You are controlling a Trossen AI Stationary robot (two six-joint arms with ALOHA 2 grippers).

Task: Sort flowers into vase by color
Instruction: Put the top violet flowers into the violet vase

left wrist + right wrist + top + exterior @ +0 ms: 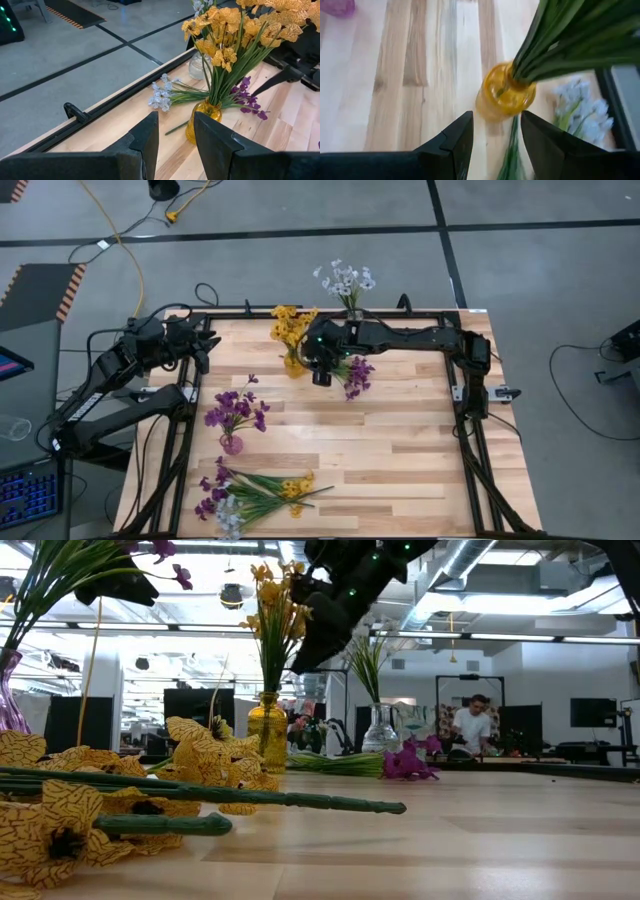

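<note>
Hovering right pincer (pixel 321 377), yellow vase (pixel 294 364)

You see the table (pixel 400 450) evenly lit from overhead, with soft, short shadows under the right arm (pixel 400 335) and the flowers (pixel 255 495). No glare shows on the wood from above. In the low view you look into bright ceiling strip lights (pixel 520 637), so the arm overhead reads as a dark silhouette, and the nearest yellow blossoms (pixel 40 830) are softly out of focus while the yellow vase (pixel 267 730) is sharper. In the right wrist view the yellow vase and the green stems (pixel 570 40) above it are blurred. The left wrist view is clear and bright, with its own dark fingers (pixel 145 145) slightly soft.
</note>
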